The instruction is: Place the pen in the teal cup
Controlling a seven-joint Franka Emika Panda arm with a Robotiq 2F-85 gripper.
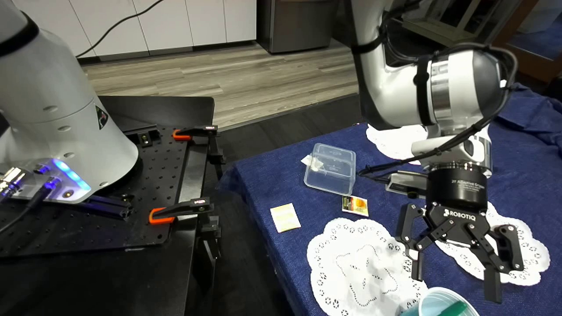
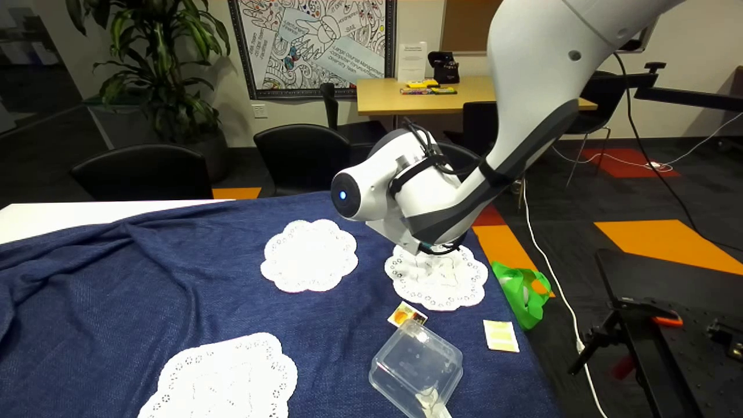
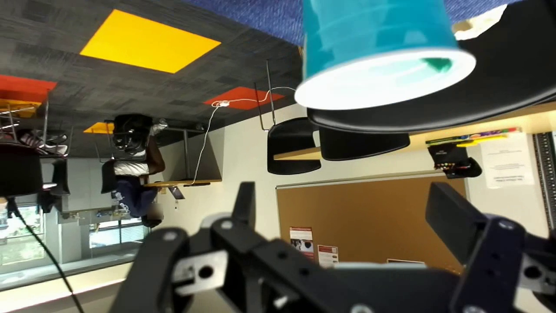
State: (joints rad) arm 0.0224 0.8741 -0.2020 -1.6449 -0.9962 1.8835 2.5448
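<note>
1. Grained, greyish floor planks run up to flat white cabinet fronts in the background.
2. A woven navy cloth covers most of the desk, rucked into soft folds toward one end.
3. Three white doilies lie flat on it, with scalloped edges and rings of small pierced holes.
4. Near them are a clear, rounded-corner plastic box, a nearly square, pale yellow card and a smaller printed card with an orange motif.
5. The end effector is matte black, its straight, flat fingers spread wide, the tips apart from the teal cup.
6. That cup is upright, glossy and round, flaring toward a white rim; whether it stands on cloth or doily, I cannot tell.
7. The pen is inside the cup, a slanted strip of deep green against the pale inner wall; only part of it shows.
</note>
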